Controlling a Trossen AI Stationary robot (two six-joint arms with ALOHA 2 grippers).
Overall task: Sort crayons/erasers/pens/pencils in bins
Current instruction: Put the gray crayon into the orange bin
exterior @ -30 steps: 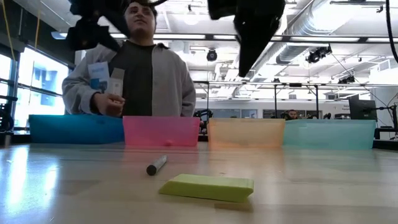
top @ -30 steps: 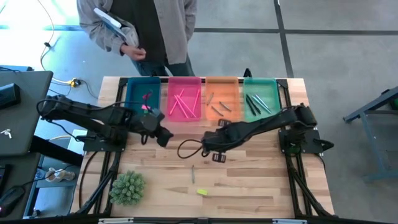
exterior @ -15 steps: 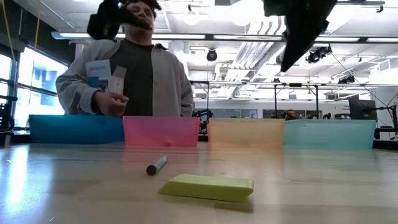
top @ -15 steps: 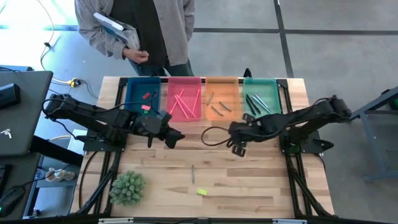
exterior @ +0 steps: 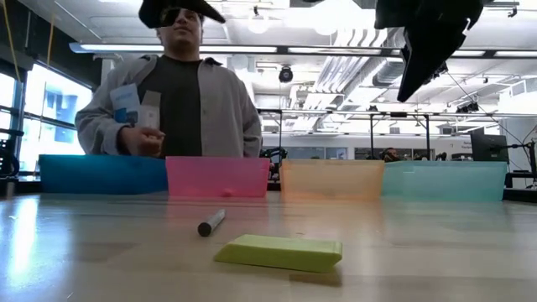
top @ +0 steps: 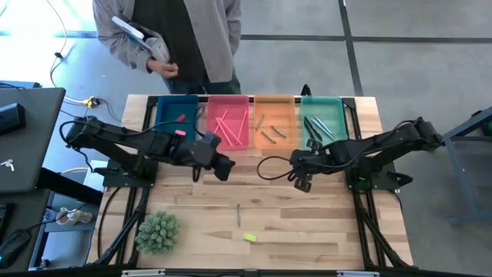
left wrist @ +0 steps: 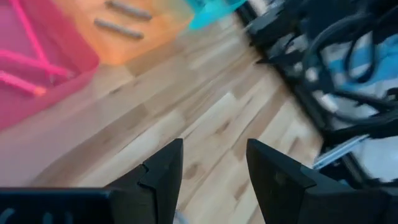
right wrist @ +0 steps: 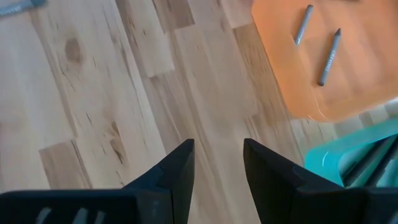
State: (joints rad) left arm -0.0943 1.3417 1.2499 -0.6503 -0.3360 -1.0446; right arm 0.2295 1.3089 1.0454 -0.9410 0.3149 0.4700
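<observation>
1. Blue bin (top: pixel 177 115) at far left of the row of 4 holds a red eraser (top: pixel 181 118).
2. Left gripper (top: pixel 224 170) hovers above bare wood in front of the pink bin (top: pixel 228 121), fingers (left wrist: pixel 163 172) apart, empty.
3. Yellow eraser (top: pixel 249 237) and a grey crayon (top: pixel 238 214) lie on the table (top: pixel 307 231), well short of the bins.
4. Orange bin (top: pixel 274 121) holds grey crayons (right wrist: pixel 328 57).
5. Right gripper (top: pixel 298 179) hangs in front of the orange bin, fingers parted, empty.
6. Teal bin (top: pixel 323 119) holds dark sticks.

Blue, pink, orange, teal bins (top: pixel 227 98); yellow eraser (exterior: pixel 279 252).
</observation>
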